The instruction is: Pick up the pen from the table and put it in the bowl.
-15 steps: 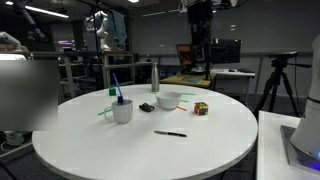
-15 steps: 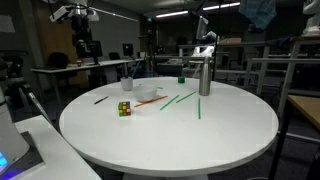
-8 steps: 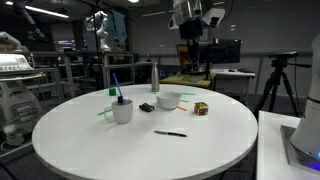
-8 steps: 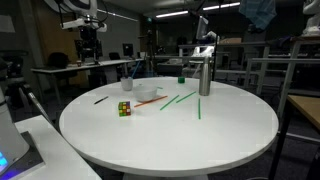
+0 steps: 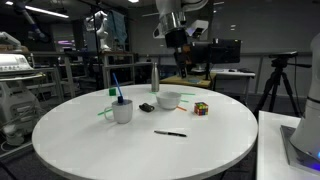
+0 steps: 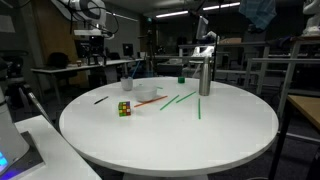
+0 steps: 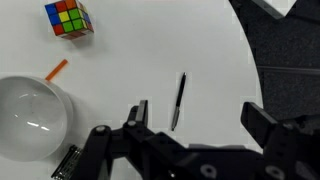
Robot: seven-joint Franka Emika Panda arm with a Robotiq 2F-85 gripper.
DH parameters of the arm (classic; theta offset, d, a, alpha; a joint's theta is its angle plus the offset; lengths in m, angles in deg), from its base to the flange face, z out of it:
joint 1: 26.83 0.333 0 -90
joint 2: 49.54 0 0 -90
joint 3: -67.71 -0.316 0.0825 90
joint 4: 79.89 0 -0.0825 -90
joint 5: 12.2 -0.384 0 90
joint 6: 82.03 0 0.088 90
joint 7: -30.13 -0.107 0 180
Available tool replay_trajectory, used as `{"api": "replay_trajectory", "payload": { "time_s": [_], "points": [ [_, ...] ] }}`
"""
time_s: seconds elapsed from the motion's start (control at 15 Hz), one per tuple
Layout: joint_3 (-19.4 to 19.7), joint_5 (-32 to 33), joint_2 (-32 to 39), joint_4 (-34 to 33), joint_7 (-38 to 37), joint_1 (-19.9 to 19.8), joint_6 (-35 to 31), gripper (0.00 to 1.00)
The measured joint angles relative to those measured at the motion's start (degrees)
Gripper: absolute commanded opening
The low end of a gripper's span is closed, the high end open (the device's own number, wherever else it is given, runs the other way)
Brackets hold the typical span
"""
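Wide-open, empty gripper (image 7: 198,114). Mid-frame in wrist view, between jaws: pen (image 7: 179,100), long axis near-vertical, nearer left-of-frame finger. Lower left: bowl (image 7: 30,118). Likely next: straight descent to table (image 7: 130,60).

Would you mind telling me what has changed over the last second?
The arm swung leftward and lower in an exterior view, bringing the open, empty gripper above the table. Nothing was grasped. The pen, bowl and cube stayed put.

Robotics lab. Second robot arm (image 5: 99,27) in background, monitor (image 5: 226,51) on bench, camera tripod (image 5: 274,82), metal racks (image 6: 268,72), dark exposed ceiling with strip lights (image 5: 45,11). Round white worktop (image 5: 150,145) on open floor.
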Motion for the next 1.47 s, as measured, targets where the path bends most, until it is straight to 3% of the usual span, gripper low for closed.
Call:
{"api": "replay_trajectory", "payload": {
  "time_s": [0.67,1.27,1.47],
  "points": [
    [0.3,-1.4,9.5,-5.4,6.5,0.0,-0.9,1.00],
    [0.0,-1.3,9.7,-5.4,6.5,0.2,-1.0,1.00],
    [0.0,-2.6,9.8,-2.2,6.5,0.2,-4.1,1.00]
  ]
}}
